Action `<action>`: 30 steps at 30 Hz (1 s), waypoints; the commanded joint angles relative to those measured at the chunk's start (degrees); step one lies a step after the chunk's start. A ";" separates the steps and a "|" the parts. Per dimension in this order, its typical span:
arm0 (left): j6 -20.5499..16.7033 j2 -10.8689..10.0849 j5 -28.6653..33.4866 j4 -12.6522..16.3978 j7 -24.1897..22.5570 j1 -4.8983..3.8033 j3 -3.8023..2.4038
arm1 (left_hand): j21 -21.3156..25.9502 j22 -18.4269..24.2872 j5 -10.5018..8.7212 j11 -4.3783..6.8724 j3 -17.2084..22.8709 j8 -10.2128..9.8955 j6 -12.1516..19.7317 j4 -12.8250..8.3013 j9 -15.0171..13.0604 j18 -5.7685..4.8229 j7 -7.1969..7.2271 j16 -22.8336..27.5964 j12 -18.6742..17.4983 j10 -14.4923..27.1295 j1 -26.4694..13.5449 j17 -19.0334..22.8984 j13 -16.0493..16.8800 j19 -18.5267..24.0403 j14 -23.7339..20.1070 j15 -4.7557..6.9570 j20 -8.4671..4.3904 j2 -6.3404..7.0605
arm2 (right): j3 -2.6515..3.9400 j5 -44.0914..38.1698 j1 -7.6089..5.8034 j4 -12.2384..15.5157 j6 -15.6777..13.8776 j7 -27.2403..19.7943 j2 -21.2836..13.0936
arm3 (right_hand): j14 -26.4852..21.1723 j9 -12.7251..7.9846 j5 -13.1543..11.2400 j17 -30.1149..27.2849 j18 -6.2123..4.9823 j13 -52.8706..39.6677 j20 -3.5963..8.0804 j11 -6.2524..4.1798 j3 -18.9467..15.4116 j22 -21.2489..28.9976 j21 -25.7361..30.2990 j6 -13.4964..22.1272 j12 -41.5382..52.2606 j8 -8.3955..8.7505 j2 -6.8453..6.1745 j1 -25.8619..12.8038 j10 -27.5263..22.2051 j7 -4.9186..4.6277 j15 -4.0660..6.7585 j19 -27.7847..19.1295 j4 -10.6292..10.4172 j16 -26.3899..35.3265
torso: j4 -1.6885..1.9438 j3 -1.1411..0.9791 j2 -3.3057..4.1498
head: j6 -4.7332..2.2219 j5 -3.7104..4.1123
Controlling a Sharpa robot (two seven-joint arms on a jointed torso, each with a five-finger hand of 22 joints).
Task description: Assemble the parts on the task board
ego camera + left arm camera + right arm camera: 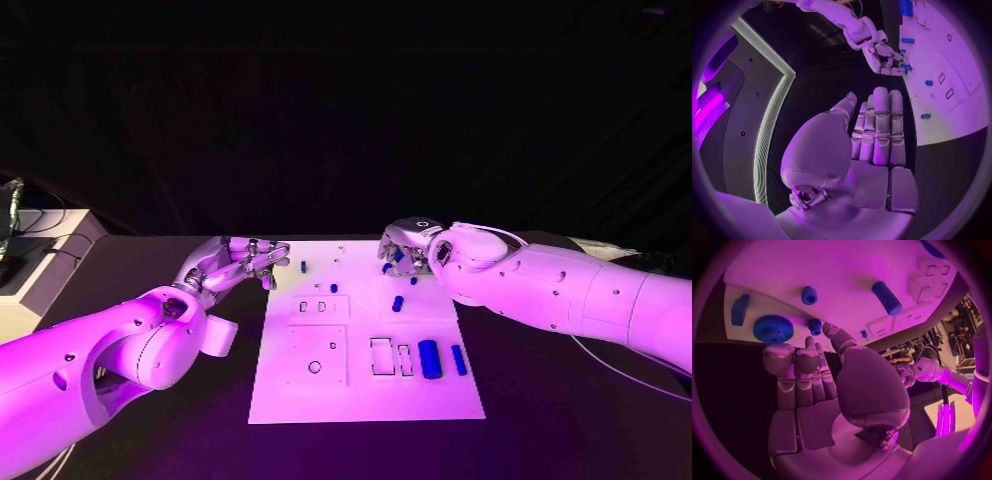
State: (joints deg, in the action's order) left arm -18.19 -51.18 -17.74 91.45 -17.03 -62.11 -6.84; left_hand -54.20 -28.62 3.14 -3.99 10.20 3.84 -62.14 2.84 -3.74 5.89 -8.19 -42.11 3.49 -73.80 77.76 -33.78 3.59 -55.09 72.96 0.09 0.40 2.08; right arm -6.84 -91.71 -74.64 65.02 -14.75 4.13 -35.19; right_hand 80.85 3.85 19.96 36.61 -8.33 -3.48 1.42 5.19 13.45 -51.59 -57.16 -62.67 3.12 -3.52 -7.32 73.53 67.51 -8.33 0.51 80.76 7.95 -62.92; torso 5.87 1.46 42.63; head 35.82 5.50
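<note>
Head view: right hand (pixel 405 247), fingers apart and empty, hovers nearest the small blue peg (pixel 387 268) just below it.

The task board (pixel 368 390) looks smooth and matt, the knurled gear (pixel 773 329) perhaps plastic, the table (pixel 159 440) matt.

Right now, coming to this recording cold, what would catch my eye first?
The white task board in the middle of the black table, dotted with small blue parts, the biggest a blue cylinder near its right edge. Then the two silver hands at its far end: the left hand hovers off its left corner, and the right hand reaches over the far edge beside a blue toothed gear.
</note>
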 commanded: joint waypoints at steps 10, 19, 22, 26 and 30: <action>1.27 0.07 -0.25 -0.29 0.30 -0.03 -0.06 | -0.29 -0.12 0.08 0.05 -0.22 -0.16 0.27 0.28 0.03 1.08 -0.04 -0.33 0.08 0.50 -0.62 0.08 0.03 0.45 -0.31 0.08 -0.03 -0.04 | -0.01 -1.68 0.23 -0.63 2.60 1.00 0.28 | -0.31 0.07 0.14 -0.27 -2.36 0.00 0.11 -0.33 4.61 -3.33 2.24 -1.45 0.23 -0.06 1.04 0.03 0.66 0.11 0.27 1.06 0.25 -0.45 | 0.47 0.02 0.66 | -0.39 0.34; 1.45 -0.02 -0.21 -0.47 0.53 -0.03 -0.06 | -0.46 -0.16 0.08 0.03 -0.24 -0.16 0.31 0.41 0.03 1.12 -0.03 -0.65 0.08 0.58 -0.62 0.16 0.03 0.53 -0.37 0.06 0.00 -0.15 | -0.01 -2.49 0.24 -0.63 2.72 1.47 0.10 | -0.33 0.11 0.24 -0.14 -2.18 0.01 0.28 -0.54 7.59 -5.97 3.63 -2.21 0.22 -0.08 1.43 -0.52 1.20 0.33 0.39 1.49 0.81 -0.40 | 0.47 -0.02 1.04 | -0.55 0.40; 1.56 -0.03 -0.19 -0.54 0.61 -0.02 -0.06 | -0.46 -0.16 0.08 0.03 -0.24 -0.16 0.31 0.41 0.03 1.12 -0.03 -0.65 0.08 0.58 -0.62 0.16 0.03 0.53 -0.37 0.06 0.00 -0.15 | -0.01 -2.80 0.24 -0.61 2.46 1.61 -0.01 | -0.33 0.11 0.29 -0.11 -2.19 0.01 0.27 -0.52 7.55 -6.22 3.88 -2.21 0.22 -0.09 1.28 -0.54 1.20 0.31 0.40 1.54 0.85 -0.38 | 0.48 -0.04 1.16 | -0.61 0.43; 1.70 0.00 -0.16 -0.63 0.69 -0.02 -0.06 | -0.46 -0.16 0.08 0.03 -0.24 -0.16 0.31 0.41 0.03 1.12 -0.03 -0.65 0.08 0.58 -0.62 0.16 0.03 0.53 -0.37 0.06 0.00 -0.15 | -0.01 -3.04 0.25 -0.60 1.72 1.62 -0.10 | -0.28 0.10 0.32 -0.01 -2.18 0.00 0.25 -0.50 7.57 -7.86 5.14 -2.12 0.20 -0.08 1.09 -0.48 1.18 0.28 0.39 1.96 0.91 -0.31 | 0.51 -0.05 1.24 | -0.68 0.52; 1.78 0.04 -0.13 -0.73 0.74 -0.01 -0.06 | -0.57 -0.19 0.06 0.00 -0.28 -0.15 0.33 0.44 0.02 1.14 -0.03 -0.83 0.07 0.67 -0.61 0.19 0.02 0.54 -0.39 0.06 0.01 -0.16 | -0.01 -3.25 0.25 -0.51 0.18 1.40 -0.12 | -0.32 0.16 0.23 0.05 -2.09 -0.03 0.29 -0.66 8.03 -8.68 5.25 -2.41 0.25 -0.15 1.44 0.13 1.74 0.35 0.50 2.13 1.32 -0.28 | 0.61 -0.02 1.36 | -0.82 0.59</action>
State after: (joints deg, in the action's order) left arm -17.62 -51.23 -17.78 90.70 -16.25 -62.09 -6.85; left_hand -54.45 -28.72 3.14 -3.99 10.04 3.84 -62.14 3.00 -3.74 5.85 -8.19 -42.77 3.49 -73.40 77.76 -33.64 3.58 -55.09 72.97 0.09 0.40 2.08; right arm -6.56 -93.55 -74.82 64.58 -14.64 4.97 -35.23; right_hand 80.66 3.94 20.30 36.58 -8.36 -3.44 1.82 4.61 21.16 -60.16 -52.07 -64.71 3.18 -3.52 -6.19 73.14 68.88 -7.97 0.71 82.41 9.18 -63.13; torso 6.39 1.42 43.85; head 35.08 6.04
